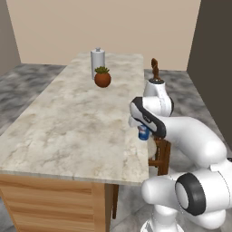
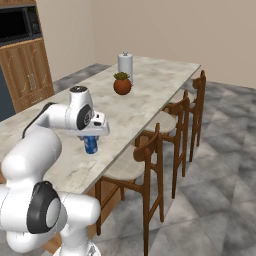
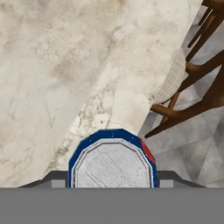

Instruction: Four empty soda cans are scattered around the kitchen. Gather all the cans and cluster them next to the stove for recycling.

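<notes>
A blue-and-white soda can [image 1: 144, 133] [image 2: 91, 145] hangs upright in my gripper [image 1: 143, 129] [image 2: 91, 140], just above the right edge of the marble island counter [image 1: 68, 122]. In the hand view its silvery top [image 3: 112, 164] sits between my two dark fingertips [image 3: 54, 178], which press on its sides, so the gripper is shut on the can. The stove and the other cans are out of view.
A terracotta plant pot [image 1: 103, 79] [image 2: 122, 85] and a tall grey canister [image 1: 97, 62] [image 2: 125, 64] stand at the counter's far end. Wooden bar stools [image 2: 150, 155] line the counter's right side. A black microwave [image 2: 19, 22] sits in wooden cabinets at far left.
</notes>
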